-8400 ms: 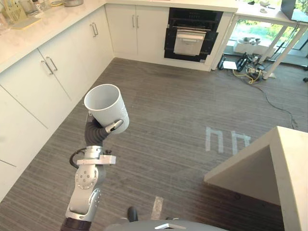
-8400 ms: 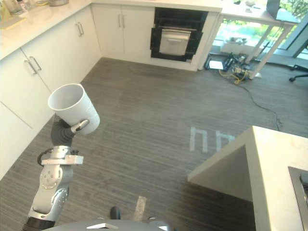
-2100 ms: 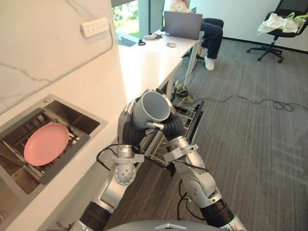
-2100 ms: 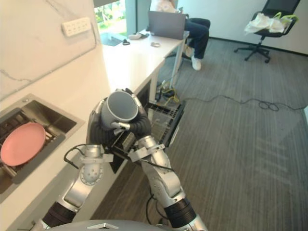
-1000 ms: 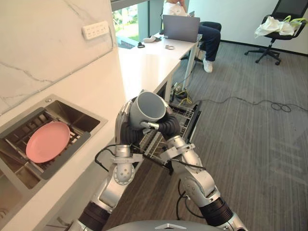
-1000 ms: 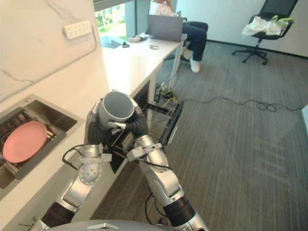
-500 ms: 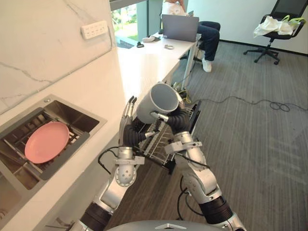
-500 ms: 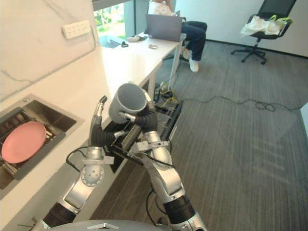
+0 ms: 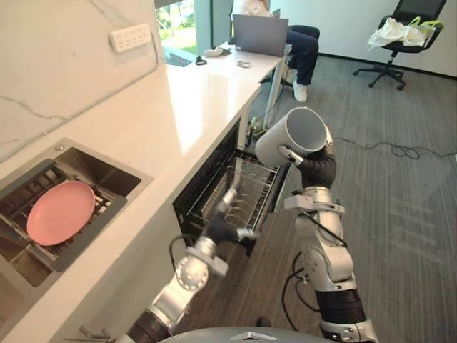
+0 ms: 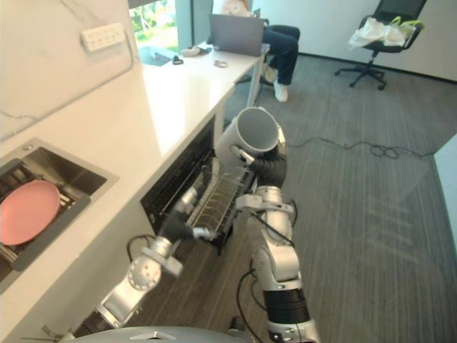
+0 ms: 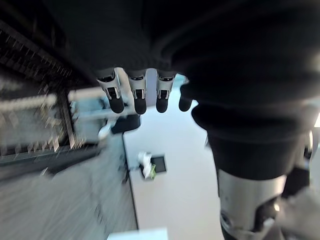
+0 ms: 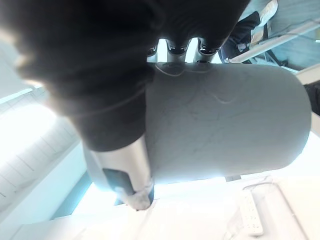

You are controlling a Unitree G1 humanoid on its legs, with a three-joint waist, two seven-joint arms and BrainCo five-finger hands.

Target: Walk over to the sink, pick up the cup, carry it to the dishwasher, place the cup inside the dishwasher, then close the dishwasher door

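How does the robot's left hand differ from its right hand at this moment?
The right hand is curled round the grey cup; the left hand holds nothing, its fingers straight. The right hand is high up; the left hand is low, by the dishwasher rack. Both wear dark ribbed covers.

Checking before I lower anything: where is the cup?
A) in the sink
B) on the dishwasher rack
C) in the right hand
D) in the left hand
C: the right hand is curled round the cup, held up clear of the dishwasher rack.
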